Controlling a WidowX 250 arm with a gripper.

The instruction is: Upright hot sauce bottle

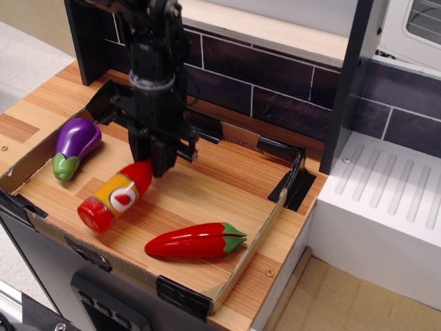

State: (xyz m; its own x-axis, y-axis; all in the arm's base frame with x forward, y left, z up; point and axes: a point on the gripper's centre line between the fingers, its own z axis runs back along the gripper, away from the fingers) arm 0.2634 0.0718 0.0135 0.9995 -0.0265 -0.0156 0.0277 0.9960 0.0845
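The hot sauce bottle [116,196] is glossy red with an orange-yellow label band and a white oval. It hangs tilted, its neck up toward the back right and its base down at the front left over the tray floor. My black gripper [153,163] is shut on the bottle's neck and holds it there. The fingertips are partly hidden by the gripper body.
A purple eggplant [75,145] lies at the tray's left. A red chili pepper with a green stem [196,241] lies near the front. The cardboard-walled wooden tray [250,238] bounds them. A dark tiled wall stands behind, and a white ridged counter [386,207] sits at right.
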